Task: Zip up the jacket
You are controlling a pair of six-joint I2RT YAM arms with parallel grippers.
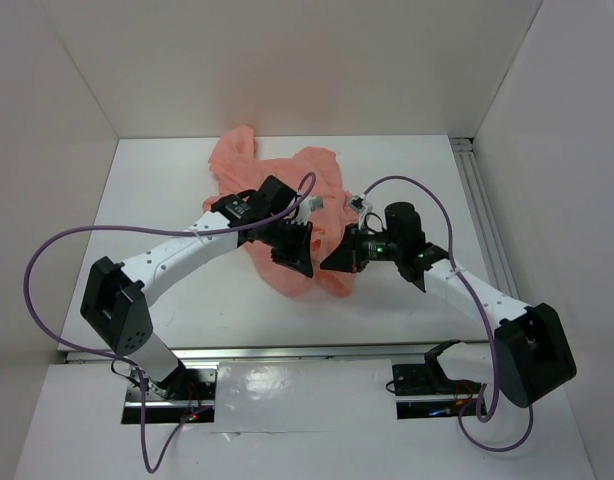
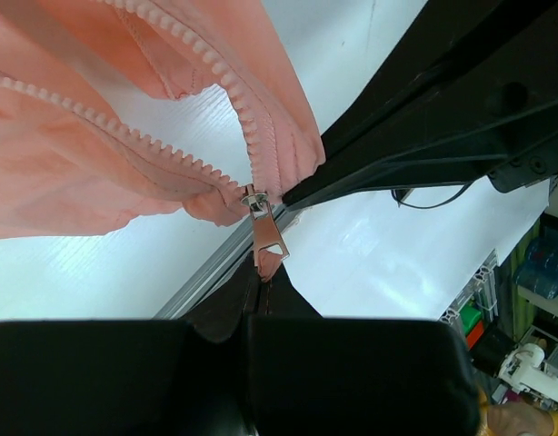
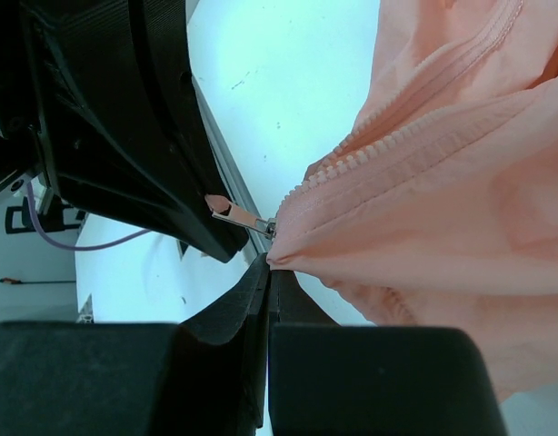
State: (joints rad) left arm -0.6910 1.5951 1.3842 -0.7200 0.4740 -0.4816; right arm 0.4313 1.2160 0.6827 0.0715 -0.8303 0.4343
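The salmon-pink jacket lies bunched on the white table, its near part lifted between both grippers. My left gripper is shut on the small metal zipper pull, which sticks out of its fingertips. From the slider the two rows of zipper teeth run apart, unjoined. My right gripper is shut on a fold of jacket fabric right beside the slider, with the zipper pull just above its tips. The two grippers nearly touch.
An aluminium rail runs along the near table edge and another along the right side. White walls enclose the table on three sides. Purple cables loop off both arms.
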